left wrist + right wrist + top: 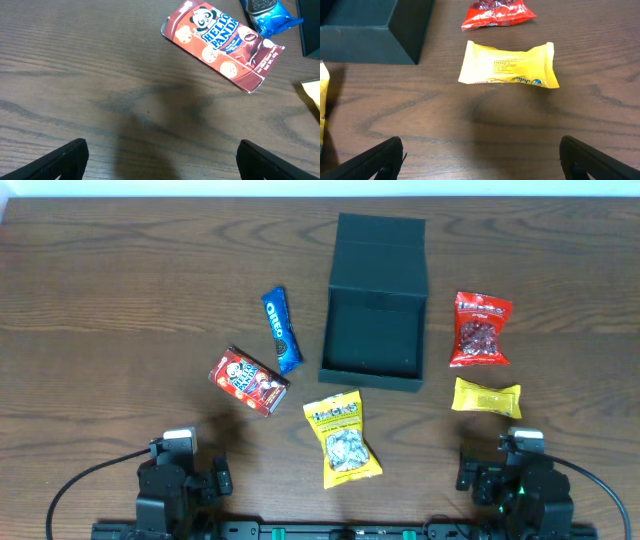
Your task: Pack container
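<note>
The container (pixel 375 305), a dark teal-black box with its flap lid laid back, sits open and empty at the table's middle; its corner (pixel 375 30) shows in the right wrist view. Around it lie a blue Oreo pack (pixel 281 329), a red Hello Panda box (pixel 248 380), a yellow nut bag (pixel 341 437), a red snack bag (pixel 481 330) and a small yellow packet (pixel 486 397). My left gripper (pixel 161 160) is open over bare wood, short of the Hello Panda box (pixel 222 44). Just as wide open, my right gripper (pixel 482 160) stands short of the yellow packet (pixel 507 65).
Both arms rest at the near table edge, the left arm (pixel 178 480) and the right arm (pixel 518 480). Bare wood spreads to the far left and far right of the snacks. A white strip runs along the table's far edge.
</note>
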Action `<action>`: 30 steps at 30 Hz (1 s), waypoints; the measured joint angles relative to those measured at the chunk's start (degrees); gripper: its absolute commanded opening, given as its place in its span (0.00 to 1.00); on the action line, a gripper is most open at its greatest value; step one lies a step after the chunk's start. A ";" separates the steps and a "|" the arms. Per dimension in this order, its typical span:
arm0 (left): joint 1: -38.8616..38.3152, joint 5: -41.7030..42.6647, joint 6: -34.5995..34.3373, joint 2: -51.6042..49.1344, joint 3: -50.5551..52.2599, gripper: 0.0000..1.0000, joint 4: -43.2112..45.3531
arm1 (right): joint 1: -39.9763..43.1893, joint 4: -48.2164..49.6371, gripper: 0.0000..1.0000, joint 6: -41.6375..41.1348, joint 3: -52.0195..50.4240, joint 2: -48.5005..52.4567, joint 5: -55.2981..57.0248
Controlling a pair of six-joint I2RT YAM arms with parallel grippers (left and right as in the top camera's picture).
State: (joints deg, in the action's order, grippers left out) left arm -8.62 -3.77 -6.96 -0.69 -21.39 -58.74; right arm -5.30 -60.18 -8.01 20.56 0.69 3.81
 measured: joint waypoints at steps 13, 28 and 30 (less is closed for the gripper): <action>0.00 0.00 0.00 0.00 0.00 0.95 0.00 | 0.00 0.02 0.99 0.02 0.00 0.00 0.24; 0.00 0.00 0.00 0.00 0.00 0.95 0.00 | 0.00 4.68 0.99 0.02 -0.02 0.00 2.78; 0.00 0.00 0.00 0.00 0.00 0.95 0.00 | 0.00 5.55 0.99 0.02 -0.02 0.00 3.80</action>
State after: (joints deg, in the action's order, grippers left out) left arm -8.62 -3.77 -6.96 -0.69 -21.39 -58.74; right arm -5.30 -54.63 -7.99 20.53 0.69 7.62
